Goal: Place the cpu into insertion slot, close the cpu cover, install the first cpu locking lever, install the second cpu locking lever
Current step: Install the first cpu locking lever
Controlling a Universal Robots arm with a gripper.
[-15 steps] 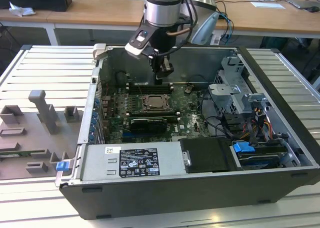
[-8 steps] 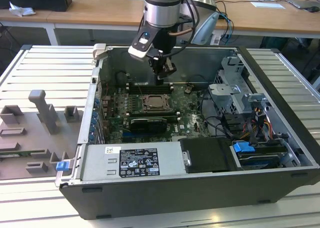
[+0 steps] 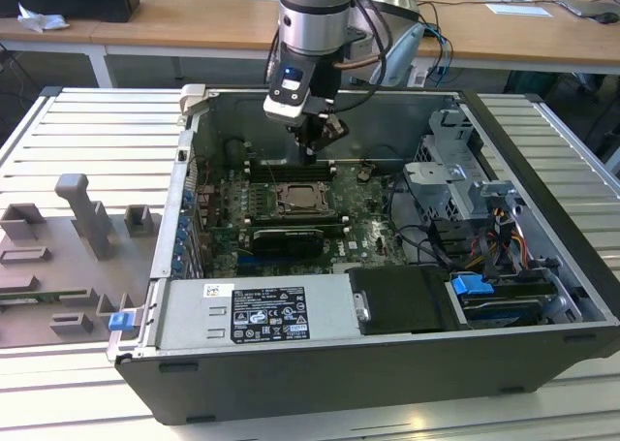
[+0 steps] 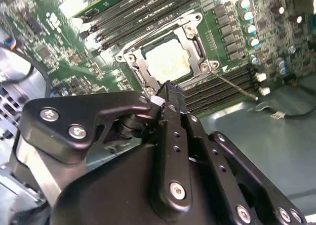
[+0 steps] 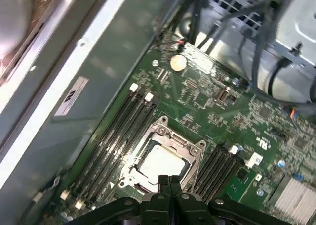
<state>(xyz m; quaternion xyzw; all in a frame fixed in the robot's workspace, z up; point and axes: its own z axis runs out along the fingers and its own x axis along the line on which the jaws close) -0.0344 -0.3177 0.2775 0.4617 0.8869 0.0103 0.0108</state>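
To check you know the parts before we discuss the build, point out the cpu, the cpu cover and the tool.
the cpu (image 4: 170, 62), second wrist view, middle of its pale top.
the cpu cover (image 5: 183, 140), first wrist view, one bar of its silver frame.
the tool (image 5: 168, 179), first wrist view, midway between its fingertips.

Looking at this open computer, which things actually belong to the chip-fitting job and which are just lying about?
Job: pale silver square cpu; thin silver metal frame cpu cover framing it; thin wire locking lever; black gripper above them.
Lying about: long black memory slots; round silver coin battery; grey plastic fixtures outside the case; blue plastic tab.
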